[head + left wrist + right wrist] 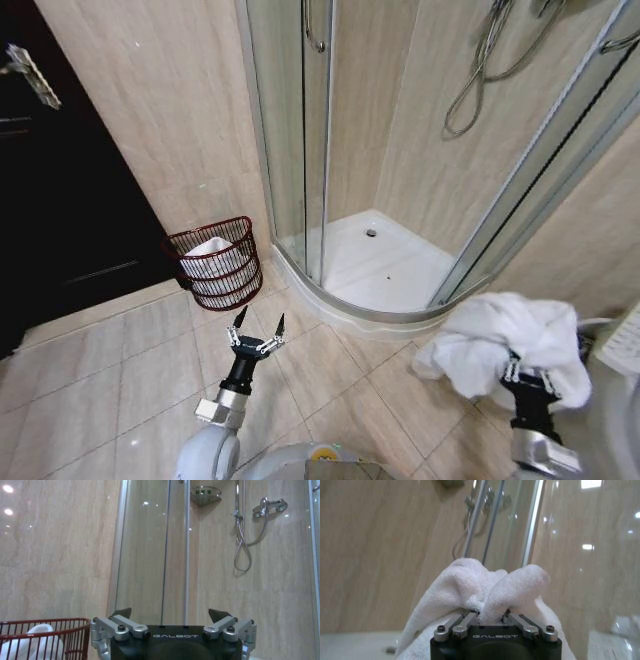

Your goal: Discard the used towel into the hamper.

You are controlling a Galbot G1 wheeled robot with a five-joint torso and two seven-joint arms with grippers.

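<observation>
Towel (505,345): white, bunched, carried clear of the floor at near right, clamped in the right gripper (528,380) and draped over and around it; in the right wrist view the same towel (485,592) pinched in a fold, jaws drawn narrow on the cloth. Hamper (215,262): dark red wire basket at far left, standing on the tiled floor (120,360) beside the shower enclosure (370,250) and against the beige wall, already holding white cloth (210,250); seen also in the left wrist view as hamper rim (47,624) with the cloth inside. Left gripper (258,333): held low at near centre, just this side of the hamper, fingers spread wide and carrying nothing; same left gripper (172,624) in its own wrist view, jaws apart, pointed at the shower glass. Progress, as a judgement: pick-up done, towel secured and lifted; transport and release not yet done. Towel and hamper well apart, hamper to the left and farther away, the left gripper between. Remaining: carry across to the left, position above the open rim, open the jaws, with care that trailing folds clear the rim and do not hang over it.
</observation>
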